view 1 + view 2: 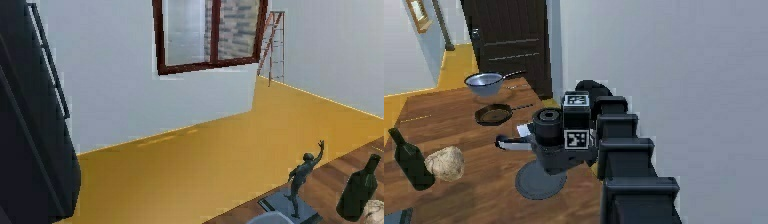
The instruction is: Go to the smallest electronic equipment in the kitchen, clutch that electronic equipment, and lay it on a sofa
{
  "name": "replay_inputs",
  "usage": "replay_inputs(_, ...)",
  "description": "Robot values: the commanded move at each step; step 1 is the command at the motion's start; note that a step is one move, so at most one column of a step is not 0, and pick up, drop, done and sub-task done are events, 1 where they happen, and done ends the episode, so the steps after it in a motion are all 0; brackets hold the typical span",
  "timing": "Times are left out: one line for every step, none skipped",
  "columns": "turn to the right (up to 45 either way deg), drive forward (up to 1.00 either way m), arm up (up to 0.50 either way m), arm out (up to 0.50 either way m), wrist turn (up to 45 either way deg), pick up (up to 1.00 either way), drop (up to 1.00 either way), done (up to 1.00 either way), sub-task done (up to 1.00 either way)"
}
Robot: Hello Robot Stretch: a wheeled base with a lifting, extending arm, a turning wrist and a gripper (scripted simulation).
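Here, wooden counter (444, 110), silvery pan (483, 81) showing its pale blue inside, dark skillet (494, 115) just beside it, dark bottle (406, 155) upright next to a pale lump (446, 162), arm (629, 170) stretched over the counter, gripper (512, 141) above a grey disc (544, 182), cannot tell whether it holds anything, electronic equipment (505, 144) perhaps the small dark bit at its fingers.

On the counter (444, 128), a bottle (406, 156) stands left of what may be bread (446, 162); a pan (492, 115) lies behind them

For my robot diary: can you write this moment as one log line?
gripper by wooden counter | holding: cannot tell | nearby: frying pan, dark bottle, small statue
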Motion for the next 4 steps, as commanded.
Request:
replay_inputs(0.0, 0.0, 0.0, 0.0, -45.0, 0.0, 0.0, 0.0, 0.0)
replay_inputs(0.0, 0.0, 0.0, 0.0, -45.0, 0.0, 0.0, 0.0, 0.0)
replay_inputs(0.0, 0.0, 0.0, 0.0, -9.0, 0.0, 0.0, 0.0, 0.0)
replay_inputs(0.0, 0.0, 0.0, -0.12, 0.0, 0.0, 0.0, 0.0, 0.0)
